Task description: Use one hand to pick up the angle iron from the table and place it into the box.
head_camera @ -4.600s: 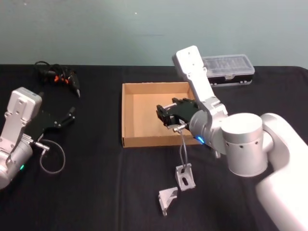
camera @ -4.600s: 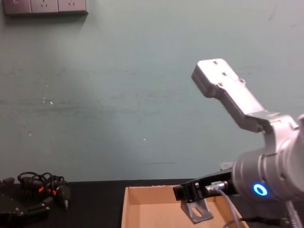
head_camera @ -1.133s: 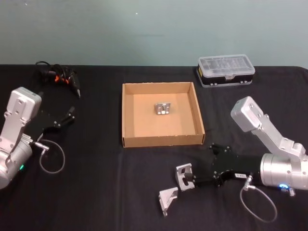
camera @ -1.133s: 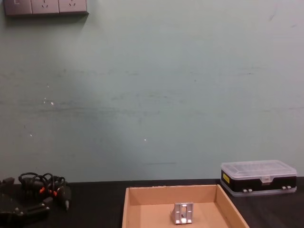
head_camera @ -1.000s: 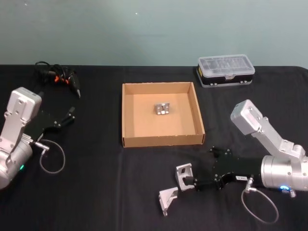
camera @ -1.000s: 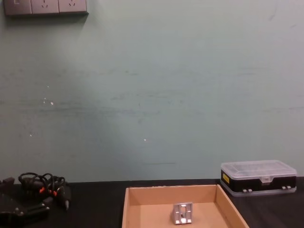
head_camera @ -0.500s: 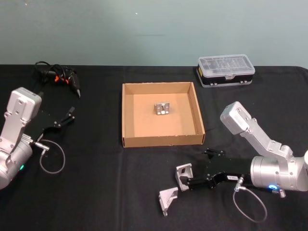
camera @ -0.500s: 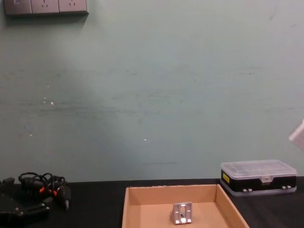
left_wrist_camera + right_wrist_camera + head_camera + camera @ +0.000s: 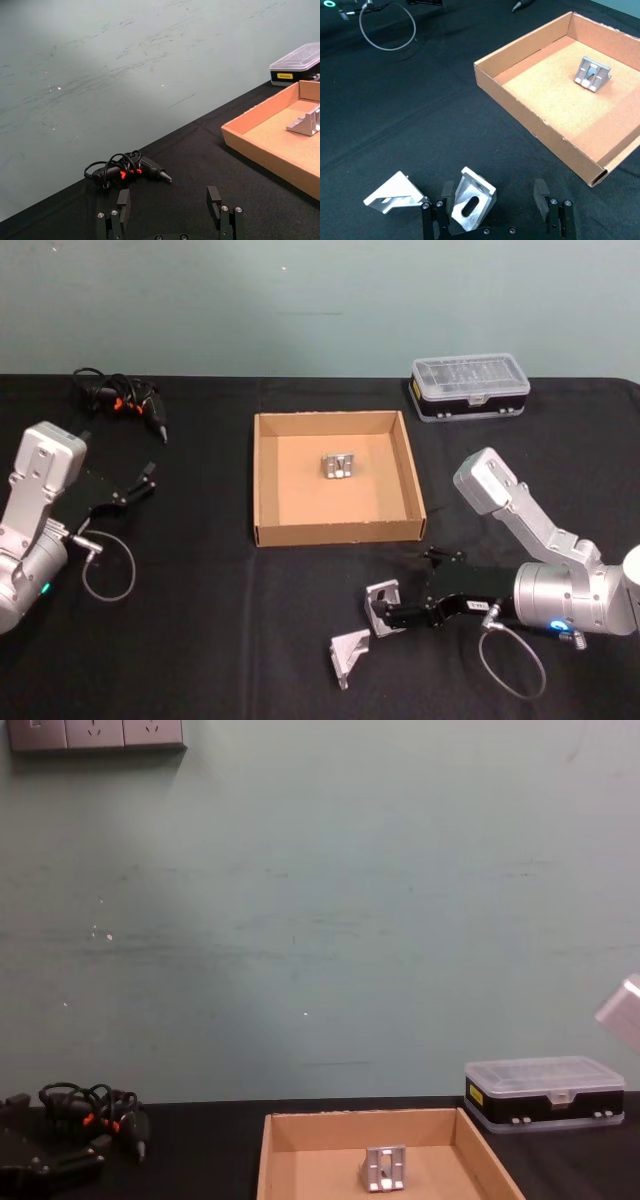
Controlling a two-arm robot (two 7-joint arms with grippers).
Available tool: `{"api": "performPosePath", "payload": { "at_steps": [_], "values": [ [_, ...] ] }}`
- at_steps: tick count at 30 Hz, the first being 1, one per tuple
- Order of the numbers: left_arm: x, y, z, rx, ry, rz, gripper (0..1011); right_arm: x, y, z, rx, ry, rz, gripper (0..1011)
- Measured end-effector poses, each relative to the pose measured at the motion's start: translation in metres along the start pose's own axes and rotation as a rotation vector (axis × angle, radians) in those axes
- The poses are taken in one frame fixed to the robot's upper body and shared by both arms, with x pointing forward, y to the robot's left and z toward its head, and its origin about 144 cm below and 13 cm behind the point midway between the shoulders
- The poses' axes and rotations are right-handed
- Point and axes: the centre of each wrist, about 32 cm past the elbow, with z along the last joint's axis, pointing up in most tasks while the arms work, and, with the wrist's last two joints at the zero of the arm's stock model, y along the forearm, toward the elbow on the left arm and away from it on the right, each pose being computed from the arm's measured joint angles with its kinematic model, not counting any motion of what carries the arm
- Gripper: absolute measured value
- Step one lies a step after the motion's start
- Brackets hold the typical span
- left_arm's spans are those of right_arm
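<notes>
One angle iron already lies in the box, near its middle. Two more sit on the surface in front of the box. The right tool is low at the second iron, jaws wide apart around it and gripping nothing; this iron stands close to one finger, clear of the other. The third iron lies just beside. Closing, lifting and dropping seem left to do. The left tool sits spread and empty at the far left
</notes>
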Motion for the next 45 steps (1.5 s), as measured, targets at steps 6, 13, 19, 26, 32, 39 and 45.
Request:
{"api": "performPosePath", "payload": {
  "at_steps": [6,13,19,26,32,39,45],
  "values": [
    [0.0000,0.0000,0.0000,0.000,0.000,0.000,1000,0.0006,0.0003,-0.0012,0.000,0.010,-0.004,1004],
    [0.0000,0.0000,0.0000,0.000,0.000,0.000,1000,0.0009,0.0005,-0.0017,0.002,0.020,-0.011,1004],
    [0.0000,0.0000,0.0000,0.000,0.000,0.000,1000,0.0005,0.0013,-0.0025,0.005,0.022,-0.008,1004],
    [0.0000,0.0000,0.0000,0.000,0.000,0.000,1000,0.0006,0.0011,-0.0025,0.005,0.022,-0.009,1004],
    [0.0000,0.0000,0.0000,0.000,0.000,0.000,1000,0.0006,0.0010,-0.0023,0.005,0.022,-0.009,930],
    [0.0000,0.0000,0.0000,0.000,0.000,0.000,1000,0.0005,0.0010,-0.0022,0.005,0.022,-0.010,736],
    [0.0000,0.0000,0.0000,0.000,0.000,0.000,1000,0.0005,0.0008,-0.0022,0.005,0.022,-0.010,539]
  ]
}}
